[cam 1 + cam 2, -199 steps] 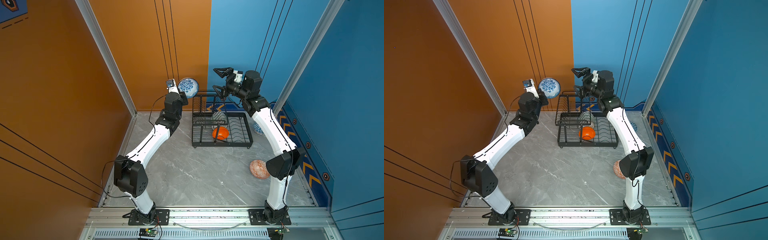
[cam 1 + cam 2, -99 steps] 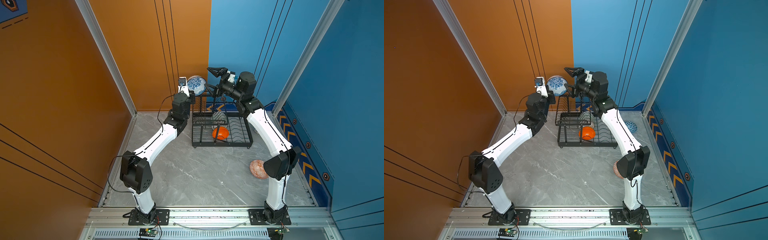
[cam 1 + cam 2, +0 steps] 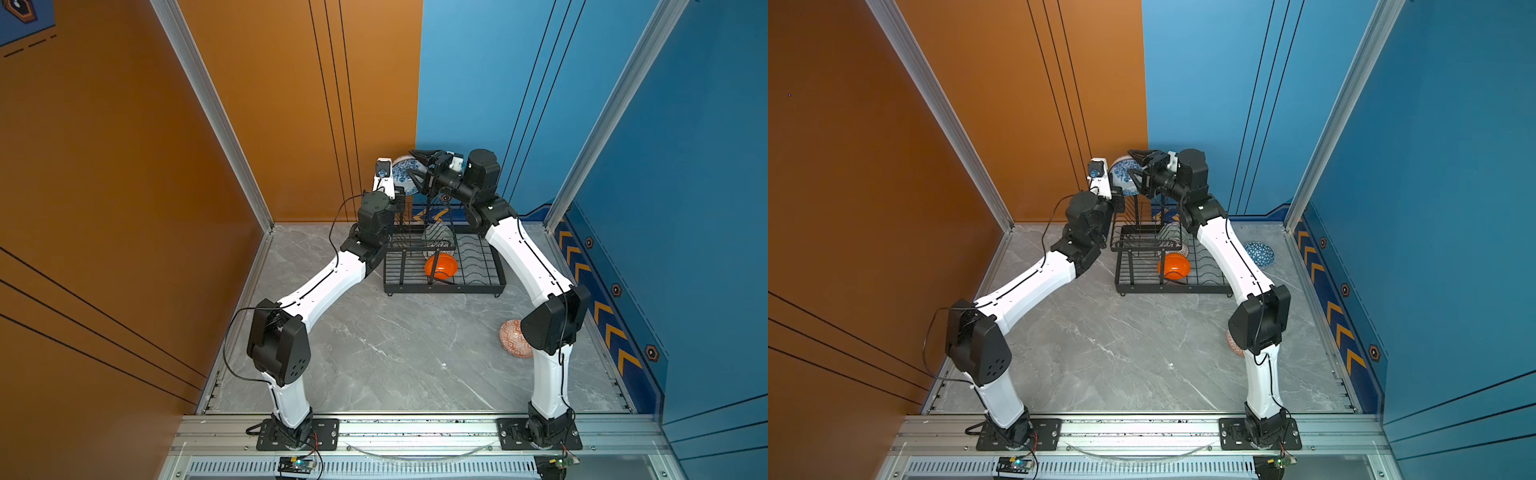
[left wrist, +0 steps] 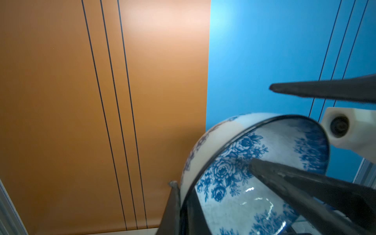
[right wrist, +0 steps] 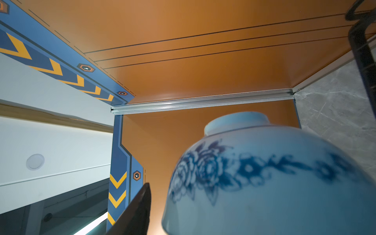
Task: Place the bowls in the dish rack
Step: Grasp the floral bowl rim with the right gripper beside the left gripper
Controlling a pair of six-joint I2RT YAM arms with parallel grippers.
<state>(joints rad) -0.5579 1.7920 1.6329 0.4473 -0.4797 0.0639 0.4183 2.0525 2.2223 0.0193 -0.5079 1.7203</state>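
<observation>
My left gripper [image 3: 401, 193] [image 3: 1119, 194] [image 4: 182, 203] is shut on the rim of a blue-floral white bowl [image 3: 404, 176] [image 3: 1121, 178] [image 4: 230, 166] [image 5: 264, 183], held on edge above the back left of the black dish rack [image 3: 444, 287] [image 3: 1175, 289]. My right gripper [image 3: 411, 163] [image 3: 1130, 162] straddles the same bowl's wall, open. One of its fingers [image 4: 305, 183] reaches inside the bowl. Its other finger [image 4: 325, 91] [image 5: 138, 209] stands clear of the outside. In the rack stand a plain orange bowl [image 3: 441, 266] [image 3: 1174, 266] and a pale patterned bowl [image 3: 436, 240] [image 3: 1177, 245].
An orange-red geometric bowl [image 3: 513, 338] [image 3: 1233, 345] lies on the grey table beside the right arm's elbow. In a top view a blue triangle-patterned bowl [image 3: 1259, 253] sits right of the rack near the blue wall. Orange and blue walls close in the back.
The left arm carried the floral bowl rightward, over the rack's back. The right gripper moved left to meet it and its jaws narrowed around the bowl's wall.
</observation>
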